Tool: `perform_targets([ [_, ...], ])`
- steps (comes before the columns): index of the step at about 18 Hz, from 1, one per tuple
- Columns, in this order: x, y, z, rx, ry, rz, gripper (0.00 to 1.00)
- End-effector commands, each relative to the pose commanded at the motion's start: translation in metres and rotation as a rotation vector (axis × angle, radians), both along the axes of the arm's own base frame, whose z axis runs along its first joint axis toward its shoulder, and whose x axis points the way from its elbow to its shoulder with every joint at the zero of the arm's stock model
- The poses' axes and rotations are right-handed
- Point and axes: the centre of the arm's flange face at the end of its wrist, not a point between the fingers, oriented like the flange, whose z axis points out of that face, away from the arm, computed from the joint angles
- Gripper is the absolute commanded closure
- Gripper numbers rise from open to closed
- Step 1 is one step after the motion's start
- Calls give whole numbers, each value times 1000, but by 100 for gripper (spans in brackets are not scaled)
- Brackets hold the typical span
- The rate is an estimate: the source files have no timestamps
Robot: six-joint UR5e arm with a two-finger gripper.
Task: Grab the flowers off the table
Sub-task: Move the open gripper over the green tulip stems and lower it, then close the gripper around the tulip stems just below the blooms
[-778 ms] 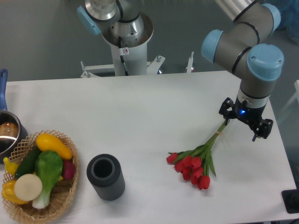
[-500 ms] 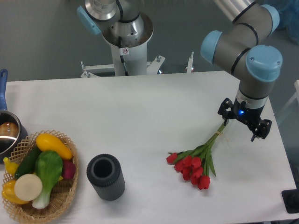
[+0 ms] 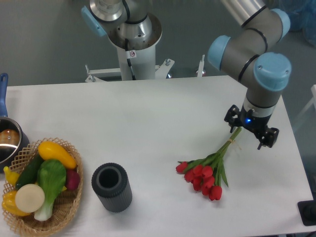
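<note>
The flowers [image 3: 203,176], a bunch of red tulips with green stems, lie flat on the white table [image 3: 148,113] at the right. The heads point to the lower left and the tied stems run up to the right. My gripper [image 3: 248,129] points straight down over the stem ends. Its black jaws stand spread well above the stems, and the fingertips show below the wrist. The stems lie below the jaws and are not clamped. The flowers rest on the table.
A dark grey ribbed cylinder [image 3: 112,188] stands front centre-left. A wicker basket [image 3: 75,154] of green and yellow vegetables sits at the front left, with a pot [image 3: 7,141] behind it. The arm's base [image 3: 134,44] stands behind the far edge. The table's right edge is close to the gripper.
My gripper has shifted a little to the left and away from the camera, over the stem ends. The flowers have not moved.
</note>
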Motion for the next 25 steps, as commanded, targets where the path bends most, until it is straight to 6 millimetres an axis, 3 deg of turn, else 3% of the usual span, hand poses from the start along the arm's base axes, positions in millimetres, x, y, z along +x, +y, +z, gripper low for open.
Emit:
perform_targets([
  [2, 12, -1, -19, -12, -9, -2, 0],
  [7, 11, 1, -33, -13, -17, 30, 0],
  [14, 30, 31, -47, -155, 43, -6, 0],
  [16, 30, 33, -53, -149, 38, 24, 0],
  [21, 46, 67, -65, -141, 35, 29, 0],
  [25, 48, 71, -68, -101, 9, 57, 0],
])
